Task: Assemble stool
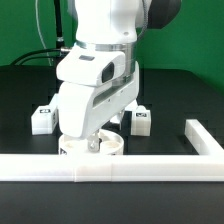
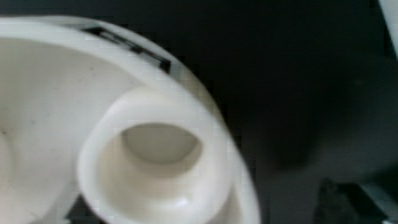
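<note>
The white Franka arm is seen standing almost upright over the thick round white plastic disc seat, its wrist pointed down and its bulky last links stacked right above that seat. The gripper is held low, right at the seat's top face, so the back left part of the seat is covered by it in the exterior view. The fingers are parted: one is seen below the hand's body there, but none are made out in the wrist view. No grip on anything can be confirmed.

The seat is found lying flat on the black table. In the wrist view it is caught very close and blurred. A pale curved body is shown, with a rounded hole sunk into it and a strip of black-and-white tag at its edge.

Two short blocky white legs with black-and-white square tags are seen on the table beyond the seat. One leg is set toward the exterior view's left of the seat and the other leg toward the exterior view's right of it. Both are clear of the seat and untouched by the arm. Just in front of the seat the long white L-shaped rail is laid across. Its short limb is turned back, well to the exterior view's right of the seat.
</note>
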Motion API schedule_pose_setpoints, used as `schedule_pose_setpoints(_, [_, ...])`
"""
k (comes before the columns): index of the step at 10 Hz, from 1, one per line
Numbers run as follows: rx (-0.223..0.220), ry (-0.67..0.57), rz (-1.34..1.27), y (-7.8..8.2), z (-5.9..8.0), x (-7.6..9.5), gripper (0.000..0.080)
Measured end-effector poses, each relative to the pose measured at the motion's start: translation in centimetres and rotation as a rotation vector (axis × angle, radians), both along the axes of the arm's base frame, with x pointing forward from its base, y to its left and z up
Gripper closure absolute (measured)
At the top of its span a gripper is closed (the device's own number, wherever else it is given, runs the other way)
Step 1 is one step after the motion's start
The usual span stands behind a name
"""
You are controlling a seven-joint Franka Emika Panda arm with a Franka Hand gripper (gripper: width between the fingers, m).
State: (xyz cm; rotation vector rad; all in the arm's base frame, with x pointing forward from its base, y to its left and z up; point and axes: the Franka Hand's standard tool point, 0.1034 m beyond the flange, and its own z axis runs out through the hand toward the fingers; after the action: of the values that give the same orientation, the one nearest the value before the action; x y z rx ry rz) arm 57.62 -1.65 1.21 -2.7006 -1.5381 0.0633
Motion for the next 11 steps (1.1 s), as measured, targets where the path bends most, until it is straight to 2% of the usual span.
schedule_pose_setpoints(1, [0.000, 0.000, 0.000, 0.01, 0.00, 0.00, 0.0461])
schedule_pose_setpoints(2, [0.000, 0.000, 0.000, 0.00, 0.00, 0.00, 0.0461])
schedule_pose_setpoints(3, [0.000, 0.000, 0.000, -0.01, -0.01, -0.01, 0.0638])
schedule_pose_setpoints(4, [0.000, -0.002, 0.000, -0.02, 0.05, 0.06, 0.0744])
schedule_pose_setpoints(11, [0.000, -0.001, 0.001, 0.11, 0.04, 0.04, 0.0745])
